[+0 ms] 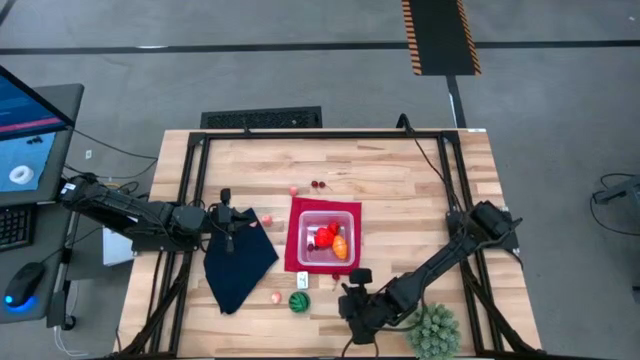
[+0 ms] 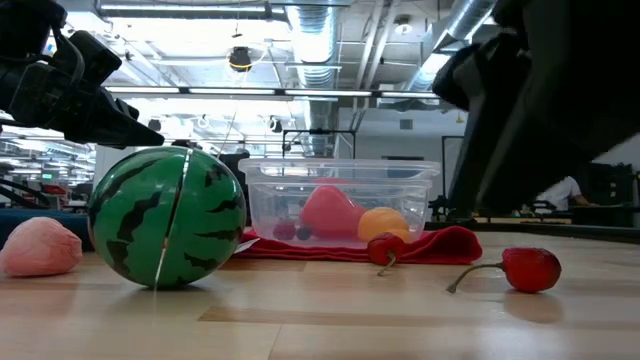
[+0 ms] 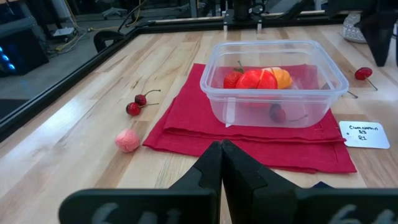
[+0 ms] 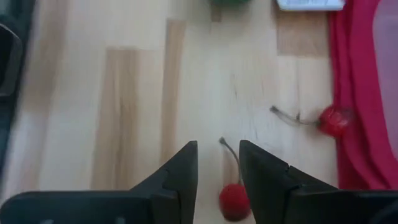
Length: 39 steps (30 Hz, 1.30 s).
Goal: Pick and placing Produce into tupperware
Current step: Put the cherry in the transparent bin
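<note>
The right gripper (image 4: 217, 168) is being held low over the desk (image 4: 124, 112), just in front of the red mat (image 4: 351, 124), and a cherry (image 4: 234, 201) is being framed right between its jaws. The jaws are parted with nothing gripped yet. The cherry's red ball is lying in the gap, and its stem is running straight ahead out of the gap, so the long axis is being crossed by the closing line. A second cherry (image 4: 334, 121) is resting off to one side, touching the mat's edge. The tub (image 1: 327, 236) is sitting on the mat beyond, some produce already inside. The left gripper (image 1: 228, 222) is parked clenched, empty, over the dark cloth (image 1: 238, 265), so the right arm is judged far nearer.
</note>
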{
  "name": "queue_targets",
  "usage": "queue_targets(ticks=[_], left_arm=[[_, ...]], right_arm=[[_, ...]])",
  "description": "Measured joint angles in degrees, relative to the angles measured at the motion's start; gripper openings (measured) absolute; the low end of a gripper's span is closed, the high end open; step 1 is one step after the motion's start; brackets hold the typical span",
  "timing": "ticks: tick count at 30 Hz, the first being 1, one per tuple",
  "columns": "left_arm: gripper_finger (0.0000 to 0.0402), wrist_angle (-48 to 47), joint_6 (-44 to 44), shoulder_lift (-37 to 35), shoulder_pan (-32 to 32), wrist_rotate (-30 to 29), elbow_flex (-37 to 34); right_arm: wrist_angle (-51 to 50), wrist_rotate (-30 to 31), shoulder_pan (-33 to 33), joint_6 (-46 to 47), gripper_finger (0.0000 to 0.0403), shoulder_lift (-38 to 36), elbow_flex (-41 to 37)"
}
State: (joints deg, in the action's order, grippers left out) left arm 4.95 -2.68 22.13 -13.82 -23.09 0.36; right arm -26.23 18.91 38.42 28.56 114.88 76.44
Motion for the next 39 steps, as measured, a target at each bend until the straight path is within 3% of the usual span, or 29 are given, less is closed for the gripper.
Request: queue_targets(ticks=[19,30,39], left_arm=[[0.0,0.0,0.0,-0.02,0.0,-0.01,0.0],[0.0,0.0,0.0,-0.02,0.0,0.0,0.0],[0.0,0.0,-0.02,-0.02,0.0,0.0,0.02]], right_arm=[[-0.03,1.72,-0.4,1.12,0.0123,0.77,0.0],[0.91,-2.19,-0.43,0.98,0.0123,0.73,-2.62],[1.12,-1.83,-0.23,0.93,0.0123,0.73,-2.62]])
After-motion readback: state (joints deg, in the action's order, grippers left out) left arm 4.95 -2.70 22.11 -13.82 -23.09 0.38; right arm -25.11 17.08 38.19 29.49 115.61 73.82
